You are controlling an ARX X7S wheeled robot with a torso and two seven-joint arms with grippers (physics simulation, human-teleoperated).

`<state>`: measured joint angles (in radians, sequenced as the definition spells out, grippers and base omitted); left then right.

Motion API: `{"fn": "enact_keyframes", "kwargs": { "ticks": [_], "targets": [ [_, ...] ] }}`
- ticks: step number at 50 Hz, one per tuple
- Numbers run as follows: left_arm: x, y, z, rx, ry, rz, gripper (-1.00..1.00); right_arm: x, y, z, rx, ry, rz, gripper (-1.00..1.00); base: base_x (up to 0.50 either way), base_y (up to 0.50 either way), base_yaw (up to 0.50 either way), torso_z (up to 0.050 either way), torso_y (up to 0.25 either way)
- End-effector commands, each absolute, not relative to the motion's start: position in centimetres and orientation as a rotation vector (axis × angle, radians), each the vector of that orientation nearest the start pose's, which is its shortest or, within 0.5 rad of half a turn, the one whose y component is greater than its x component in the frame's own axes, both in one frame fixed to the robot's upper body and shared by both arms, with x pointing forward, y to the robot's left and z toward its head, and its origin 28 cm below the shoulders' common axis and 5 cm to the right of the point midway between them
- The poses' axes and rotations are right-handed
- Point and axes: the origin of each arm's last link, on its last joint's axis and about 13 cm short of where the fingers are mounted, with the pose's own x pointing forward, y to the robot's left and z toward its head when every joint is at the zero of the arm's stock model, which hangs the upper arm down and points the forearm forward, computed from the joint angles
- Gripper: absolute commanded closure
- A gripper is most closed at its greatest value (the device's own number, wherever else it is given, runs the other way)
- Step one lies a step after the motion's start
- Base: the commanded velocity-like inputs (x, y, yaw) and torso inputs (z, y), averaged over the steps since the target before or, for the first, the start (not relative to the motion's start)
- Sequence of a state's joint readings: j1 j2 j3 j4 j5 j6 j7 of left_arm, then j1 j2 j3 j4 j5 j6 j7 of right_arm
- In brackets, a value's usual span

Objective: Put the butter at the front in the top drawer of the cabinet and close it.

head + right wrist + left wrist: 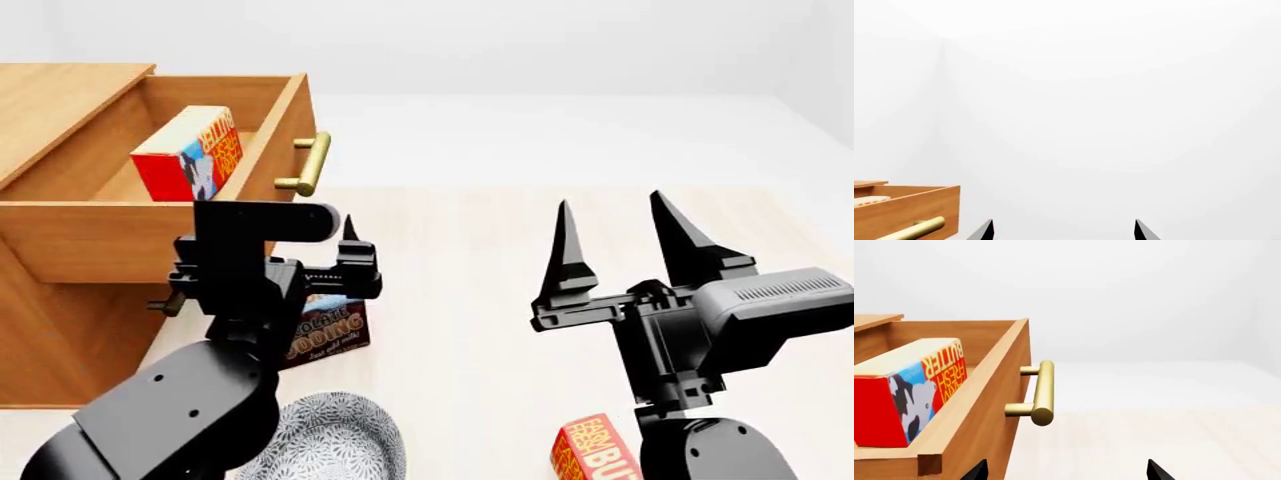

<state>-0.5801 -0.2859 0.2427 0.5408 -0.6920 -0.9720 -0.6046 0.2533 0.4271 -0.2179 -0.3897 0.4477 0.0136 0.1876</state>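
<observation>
So the top drawer of the cabinet is pulled all the way out, and the butter is already sitting inside it, standing on its long edge with the cow picture facing the drawer's front panel and leaning a little toward it. From the left wrist view you get a nice close look: the carton sits just behind the drawer's front board, and the brass handle sticks out on the other side of that board with nothing touching it. The left gripper hangs in the air near the drawer's front corner, fingers spread apart and holding nothing; only the two black fingertips poke into that view. In the head view the left arm's body covers a lot of the drawer side, and a dark pudding box lies on the table just under it, with a patterned plate nearer the robot. The right gripper is up in the open, well away from the cabinet, its two pointed fingers apart and empty too. A second butter carton lies on the table down by the right arm's base, partly hidden.
</observation>
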Motion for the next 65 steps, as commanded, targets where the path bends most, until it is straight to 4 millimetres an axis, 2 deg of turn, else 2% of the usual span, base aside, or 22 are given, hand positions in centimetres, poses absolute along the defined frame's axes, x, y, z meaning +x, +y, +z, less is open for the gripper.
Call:
{"fn": "enact_keyframes", "kwargs": {
  "ticks": [1, 38, 65],
  "targets": [
    [25.1, 17.9, 18.6, 0.027, 0.007, -0.006, -1.0, 24.2, -12.2, 14.7, 0.061, -0.492, 0.185, -1.0, 0.0, 0.0, 0.0, 0.0, 0.0],
    [25.8, 17.9, 18.4, 0.073, 0.024, 0.168, -1.0, 24.0, -12.4, 14.7, 0.062, -0.491, 0.186, -1.0, 0.0, 0.0, 0.0, 0.0, 0.0],
    [27.6, 18.8, 18.6, 0.056, 0.034, 0.273, -1.0, 24.2, -12.3, 14.7, 0.064, -0.49, 0.188, -1.0, 0.0, 0.0, 0.0, 0.0, 0.0]
  ]
}}
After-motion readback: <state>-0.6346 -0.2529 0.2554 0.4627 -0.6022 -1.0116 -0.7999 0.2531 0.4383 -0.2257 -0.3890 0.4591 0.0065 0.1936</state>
